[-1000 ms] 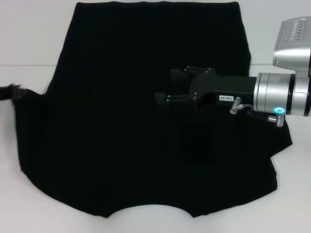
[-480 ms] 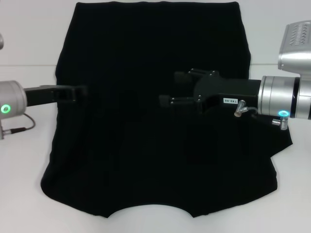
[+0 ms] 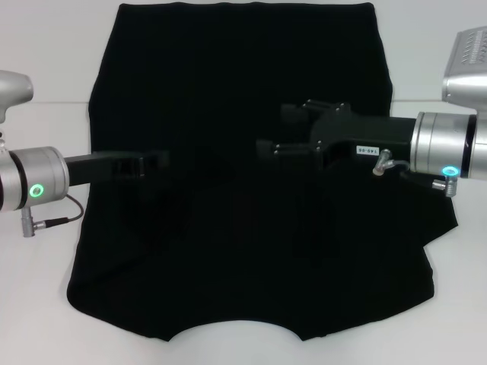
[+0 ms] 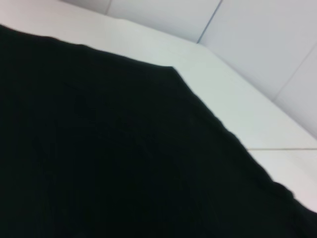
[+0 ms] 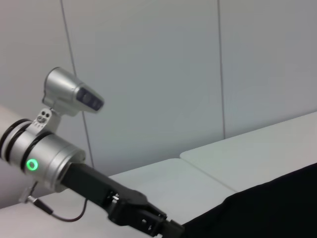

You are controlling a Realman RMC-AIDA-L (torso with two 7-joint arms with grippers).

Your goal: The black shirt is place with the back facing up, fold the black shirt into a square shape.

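The black shirt (image 3: 228,68) lies spread on the white table (image 3: 46,68), plain side up, hem far and neck cut-out near. Its left sleeve is folded inward over the body, while the right sleeve (image 3: 440,220) still sticks out. My left gripper (image 3: 161,160) reaches in from the left over the shirt's left half, narrow and just opening, holding no cloth. Over the shirt's right middle my right gripper (image 3: 278,131) hovers, fingers apart and holding nothing. The left wrist view is filled by shirt cloth (image 4: 99,148). The right wrist view shows the left gripper (image 5: 143,215) and the shirt's edge (image 5: 277,203).
Bare white table (image 4: 237,99) surrounds the shirt on the left, right and near side. A pale panelled wall (image 5: 158,74) stands behind the table. A thin cable (image 3: 53,220) hangs from my left wrist over the table.
My left arm came in from the left and moved right over the shirt, carrying the left sleeve inward, so the shirt's left edge shifted right. My right gripper drew back slightly rightward.
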